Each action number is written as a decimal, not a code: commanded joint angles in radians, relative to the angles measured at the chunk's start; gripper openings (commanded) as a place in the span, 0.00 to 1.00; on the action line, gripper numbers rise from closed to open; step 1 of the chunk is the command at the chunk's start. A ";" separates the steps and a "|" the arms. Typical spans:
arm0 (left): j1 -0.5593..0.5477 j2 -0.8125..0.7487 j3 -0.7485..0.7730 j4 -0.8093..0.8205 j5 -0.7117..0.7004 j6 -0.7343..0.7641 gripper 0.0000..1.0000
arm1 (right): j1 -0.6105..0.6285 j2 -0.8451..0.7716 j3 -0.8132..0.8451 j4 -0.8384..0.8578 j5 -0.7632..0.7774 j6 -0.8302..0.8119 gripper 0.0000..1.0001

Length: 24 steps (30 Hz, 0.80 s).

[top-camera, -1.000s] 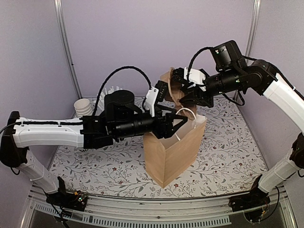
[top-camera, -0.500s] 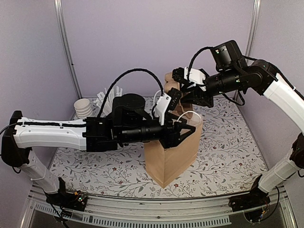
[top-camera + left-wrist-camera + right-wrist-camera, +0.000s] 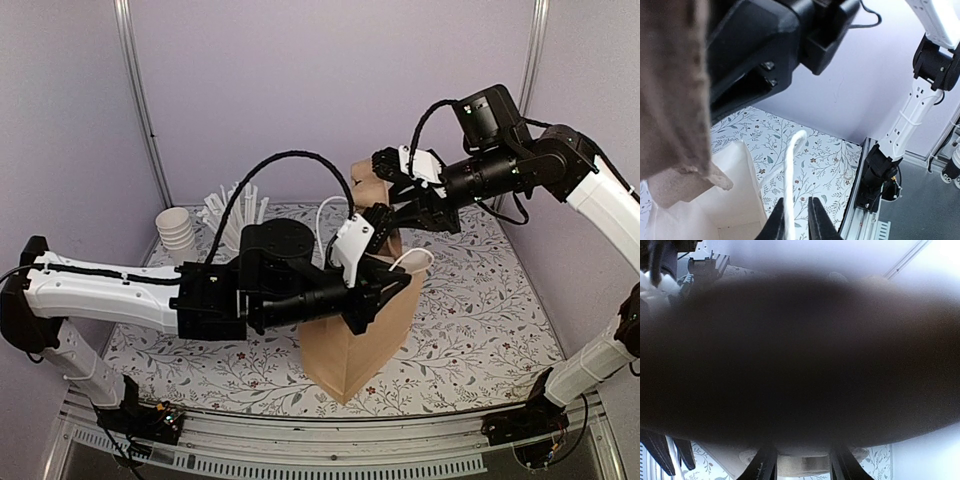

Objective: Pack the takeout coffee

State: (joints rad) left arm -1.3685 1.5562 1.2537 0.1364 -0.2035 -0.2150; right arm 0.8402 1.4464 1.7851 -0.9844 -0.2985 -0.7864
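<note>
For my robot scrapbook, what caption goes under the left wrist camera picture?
Left gripper closes around the white cord handle of the brown paper bag above the flowery tablecloth.

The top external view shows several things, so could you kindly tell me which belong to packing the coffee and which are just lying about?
Belonging to the job:
brown paper bag
its white handle, between the left gripper's closing fingers
right gripper holding a brown cup carrier over the bag

Lying about:
stack of lidless white cups
bundle of white sticks
</note>
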 commanded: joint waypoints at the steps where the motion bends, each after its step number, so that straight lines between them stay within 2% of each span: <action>1: -0.053 -0.011 -0.011 0.003 -0.060 0.104 0.13 | -0.001 -0.026 0.010 -0.002 0.003 0.008 0.35; 9: -0.080 -0.039 -0.037 0.006 -0.109 0.176 0.08 | -0.004 -0.055 -0.031 -0.016 -0.018 0.009 0.35; 13: -0.109 -0.058 -0.037 -0.029 -0.135 0.264 0.07 | -0.003 -0.065 -0.051 -0.055 -0.046 -0.014 0.35; 24: -0.159 -0.035 0.055 -0.202 -0.202 0.492 0.07 | 0.039 -0.007 0.057 -0.237 -0.175 -0.069 0.35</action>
State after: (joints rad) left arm -1.4998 1.5139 1.2476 0.0204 -0.3645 0.1722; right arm 0.8581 1.4227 1.7962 -1.1313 -0.4007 -0.8387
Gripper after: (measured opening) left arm 0.072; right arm 0.353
